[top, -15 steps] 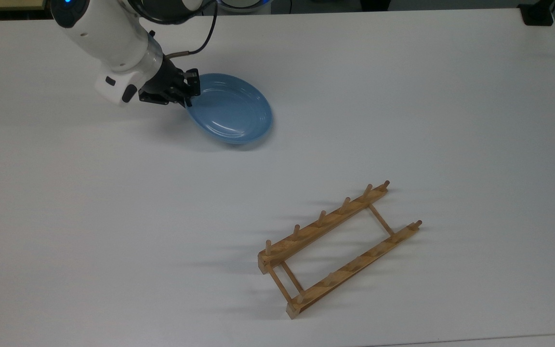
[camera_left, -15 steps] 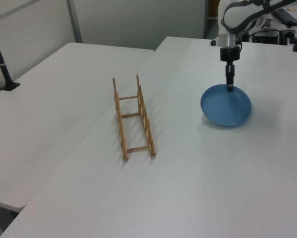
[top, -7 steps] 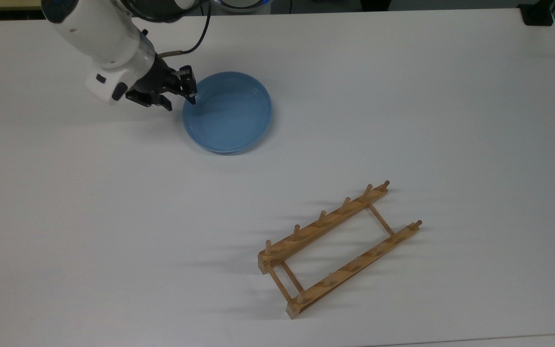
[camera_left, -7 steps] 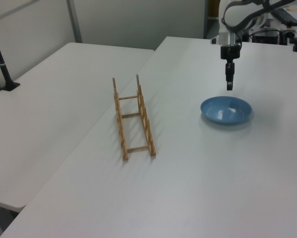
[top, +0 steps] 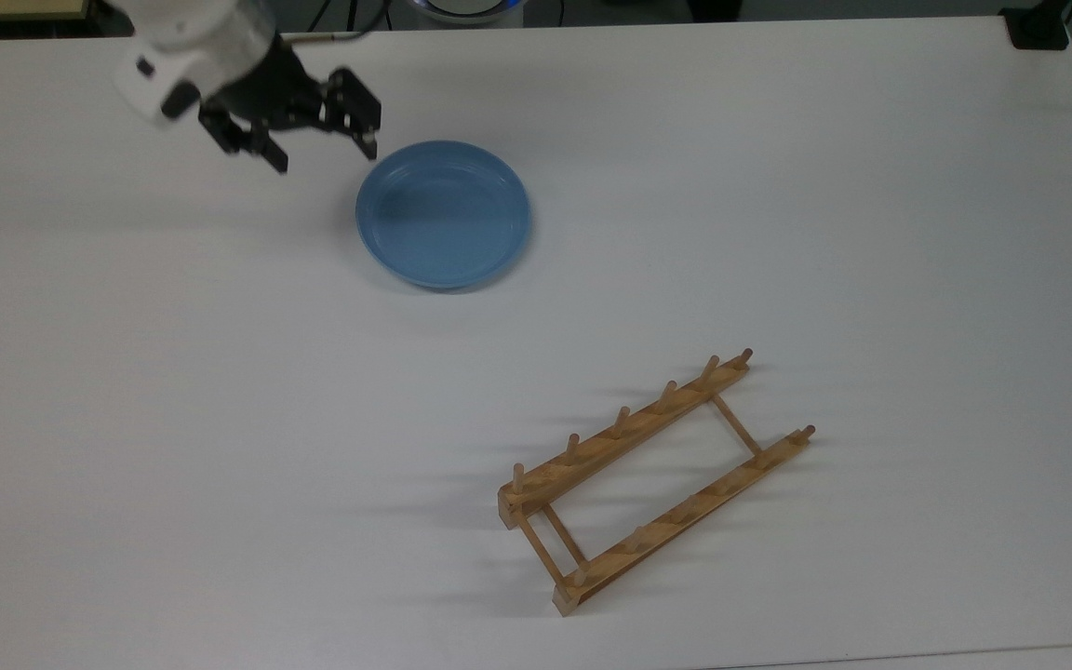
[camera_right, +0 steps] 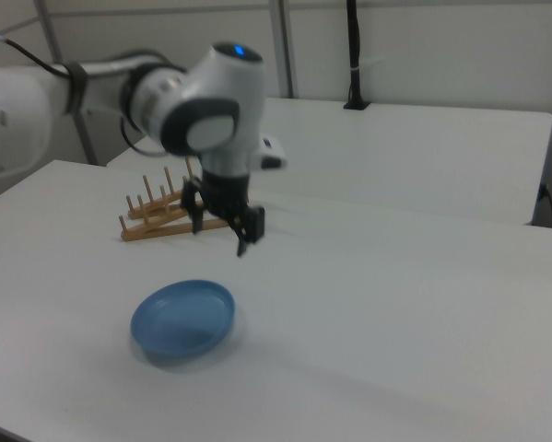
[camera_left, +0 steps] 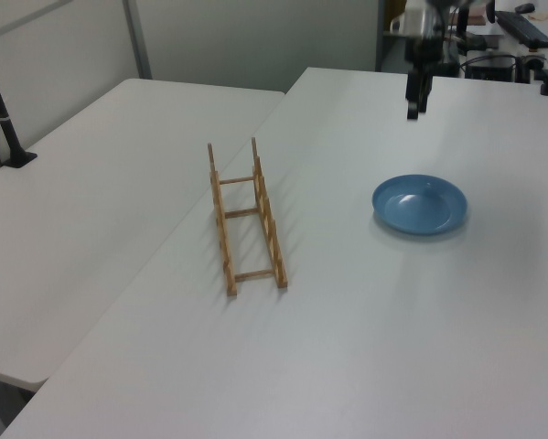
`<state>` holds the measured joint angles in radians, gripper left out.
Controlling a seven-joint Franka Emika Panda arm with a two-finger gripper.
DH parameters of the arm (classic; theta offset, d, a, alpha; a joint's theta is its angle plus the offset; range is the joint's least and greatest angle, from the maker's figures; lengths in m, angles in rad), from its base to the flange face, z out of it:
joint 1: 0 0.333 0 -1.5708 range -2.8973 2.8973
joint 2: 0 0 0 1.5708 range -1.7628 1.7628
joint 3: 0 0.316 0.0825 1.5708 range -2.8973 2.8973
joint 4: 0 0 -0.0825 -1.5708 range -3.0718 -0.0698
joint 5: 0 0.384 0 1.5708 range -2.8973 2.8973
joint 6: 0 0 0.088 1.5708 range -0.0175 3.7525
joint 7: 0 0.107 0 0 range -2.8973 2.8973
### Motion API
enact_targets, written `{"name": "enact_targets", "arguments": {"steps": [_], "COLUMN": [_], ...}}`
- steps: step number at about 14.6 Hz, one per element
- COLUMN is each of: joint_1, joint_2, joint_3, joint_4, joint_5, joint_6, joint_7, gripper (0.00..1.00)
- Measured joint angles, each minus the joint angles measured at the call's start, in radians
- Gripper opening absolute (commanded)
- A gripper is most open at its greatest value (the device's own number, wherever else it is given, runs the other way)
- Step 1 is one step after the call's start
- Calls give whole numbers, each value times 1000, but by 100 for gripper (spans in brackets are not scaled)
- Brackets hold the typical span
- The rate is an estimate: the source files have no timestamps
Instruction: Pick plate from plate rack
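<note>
Plate [top: 443,214] flat on table [top: 778,186], well apart from rack [top: 652,479] | likely stiff, smooth, breakable; pinch raised rim | gripper [top: 322,144] spread, empty, raised beside it

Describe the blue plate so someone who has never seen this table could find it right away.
Start with the big white table. In the top view, look toward its upper left, just right of the black gripper, which hangs open above the surface. The plate lies flat there, apart from the wooden plate rack: round, shallow, plain light blue, the one coloured thing on the white tabletop.
</note>
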<state>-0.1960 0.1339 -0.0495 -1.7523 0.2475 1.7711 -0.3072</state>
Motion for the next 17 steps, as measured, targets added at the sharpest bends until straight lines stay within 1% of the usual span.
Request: {"name": "enact_targets", "arguments": {"steps": [5, 8, 9, 11, 12, 13, 14, 17], "joint_1": [53, 104, 129, 159, 163, 164, 163, 162], "joint_2": [-94, -141, -156, -165, -164, -162, -158, -150], "joint_3": [6, 7, 8, 11, 13, 16, 16, 16], "joint_4": [128, 147, 147, 148, 148, 147, 147, 147], "joint_5": [0, -8, -42, -142, -171, -196, -213, -253], "joint_6": [-147, -180, -190, -183, -154, -99, -75, -69], "joint_7": [328, 443, 464, 468, 458, 424, 373, 304], "gripper": [100, 100, 100, 100, 100, 100, 100, 100]}}
